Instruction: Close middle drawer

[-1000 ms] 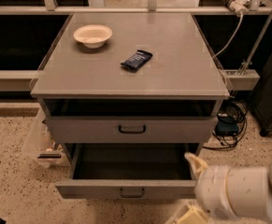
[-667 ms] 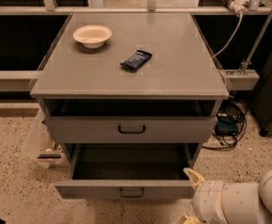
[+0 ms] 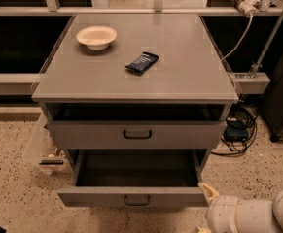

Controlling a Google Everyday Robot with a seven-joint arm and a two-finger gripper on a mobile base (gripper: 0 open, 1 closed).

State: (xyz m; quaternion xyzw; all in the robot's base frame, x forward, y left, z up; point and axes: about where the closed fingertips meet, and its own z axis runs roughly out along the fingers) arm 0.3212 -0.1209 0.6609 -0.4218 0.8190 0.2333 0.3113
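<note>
Middle drawer [image 3: 131, 196] stands pulled out, lower centre of frame, its front running left to right. Gripper [image 3: 208, 197] sits lower right, just beside the front's right end; open. Judged: the closing push goes up-frame, into the cabinet [image 3: 136, 76].

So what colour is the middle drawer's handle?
Dark, almost black handle on the grey middle drawer, seen in the camera view. The gripper is at its right corner.

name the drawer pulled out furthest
The middle drawer, lower of the two visible fronts: it juts well past the upper drawer. The gripper sits by its right front corner.
</note>
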